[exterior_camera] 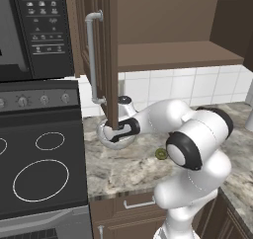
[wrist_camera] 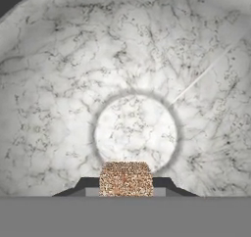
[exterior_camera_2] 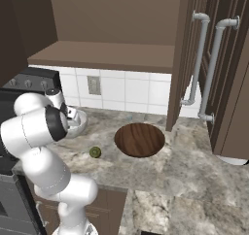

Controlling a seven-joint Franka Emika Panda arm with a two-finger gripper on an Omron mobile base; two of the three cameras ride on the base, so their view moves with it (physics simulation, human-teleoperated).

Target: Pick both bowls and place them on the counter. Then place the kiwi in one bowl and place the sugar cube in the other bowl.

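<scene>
The gripper (wrist_camera: 126, 194) is pinching the sugar cube (wrist_camera: 126, 178) directly over the marbled bowl (wrist_camera: 132, 84), the cube at 6 o'clock of its pale floor. The cube looks light, stiff and crumbly, so gentle hold on flat sides. High bowl walls leave little side room; the wooden bowl (exterior_camera_2: 139, 139) and kiwi (exterior_camera_2: 95, 152) lie apart on the counter (exterior_camera_2: 194, 180).

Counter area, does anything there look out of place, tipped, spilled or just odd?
One thing stands out: the kiwi lies loose on the counter, left of the empty wooden bowl, not in it. Otherwise nothing is tipped or spilled. The end effector holds the sugar cube over the marbled bowl.
</scene>
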